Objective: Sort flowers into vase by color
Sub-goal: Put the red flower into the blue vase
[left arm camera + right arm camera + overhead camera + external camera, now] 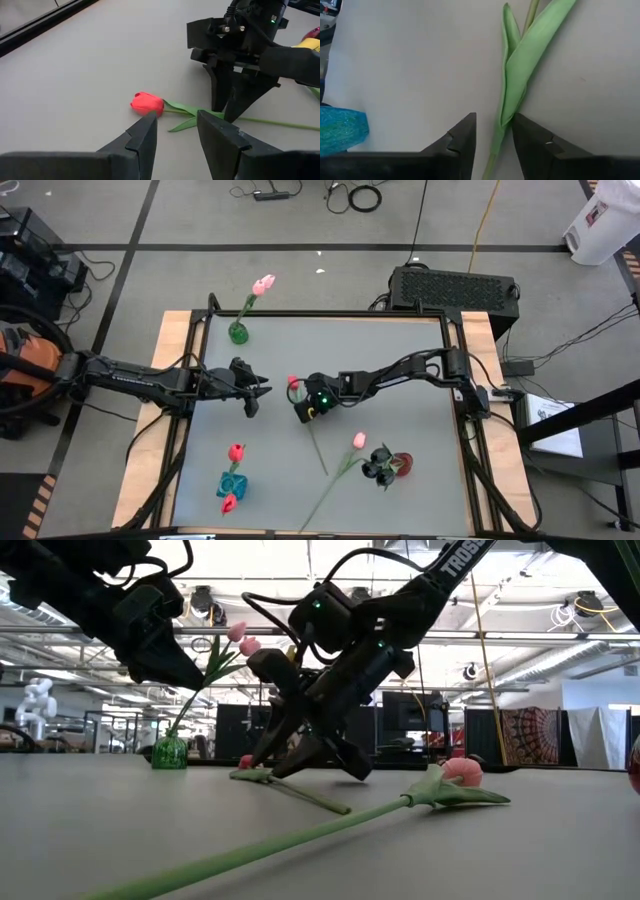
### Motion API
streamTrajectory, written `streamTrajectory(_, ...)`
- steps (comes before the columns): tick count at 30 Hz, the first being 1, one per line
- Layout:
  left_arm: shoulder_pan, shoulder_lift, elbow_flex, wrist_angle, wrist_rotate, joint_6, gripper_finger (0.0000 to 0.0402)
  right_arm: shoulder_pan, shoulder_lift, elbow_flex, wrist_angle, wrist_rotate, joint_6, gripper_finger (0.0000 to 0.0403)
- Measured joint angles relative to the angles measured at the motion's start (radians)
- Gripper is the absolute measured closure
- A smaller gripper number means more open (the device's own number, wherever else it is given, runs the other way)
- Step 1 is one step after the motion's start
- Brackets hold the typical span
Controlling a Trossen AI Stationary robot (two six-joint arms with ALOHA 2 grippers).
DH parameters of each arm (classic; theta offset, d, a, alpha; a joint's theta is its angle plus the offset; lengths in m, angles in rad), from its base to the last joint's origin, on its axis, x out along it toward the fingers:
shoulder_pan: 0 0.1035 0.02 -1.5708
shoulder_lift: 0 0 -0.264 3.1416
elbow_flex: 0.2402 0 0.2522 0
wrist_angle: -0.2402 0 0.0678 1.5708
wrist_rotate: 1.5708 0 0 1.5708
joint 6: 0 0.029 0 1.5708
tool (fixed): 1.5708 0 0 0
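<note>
A red tulip (293, 382) lies flat on the grey table, head toward the far edge and stem running toward the near edge. My right gripper (303, 413) is open and points down over the stem just behind the head. Its fingers stand on either side of the stem and leaf (520, 65), with their ends near the table (310, 770). My left gripper (262, 390) is open, hovers to the left of the tulip's head (147, 103), and points at it. A pink tulip (358, 441) lies on the table nearer the front edge. My right gripper (493, 132) comes at the red tulip's stem (495, 145) from above, with one finger on each side of it, across the stem. The leaf's base lies right by one finger (530, 137). I cannot tell whether it touches. The tulip rests on the table.
A green vase (238, 333) with pink tulips stands at the far left of the table. A blue vase (232, 484) with red tulips stands near the front left. Black flowers (380, 465) sit in a dark red vase at the front right. The table has a black metal frame (176, 380).
</note>
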Motion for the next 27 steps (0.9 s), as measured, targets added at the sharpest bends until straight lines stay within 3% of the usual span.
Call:
streamTrajectory(10,0.000,0.000,0.000,0.000,0.000,0.000,0.0256,0.001,0.002,0.000,-0.005,-0.006,-0.017,0.0393)
streamTrajectory(21,0.000,0.000,0.000,0.008,0.000,-0.001,0.0256,-0.012,-0.004,-0.002,0.045,-0.001,-0.075,0.0402)
streamTrajectory(27,0.000,-0.010,0.000,0.106,0.001,0.031,0.0256,-0.031,-0.036,-0.002,0.100,0.008,-0.132,0.0402)
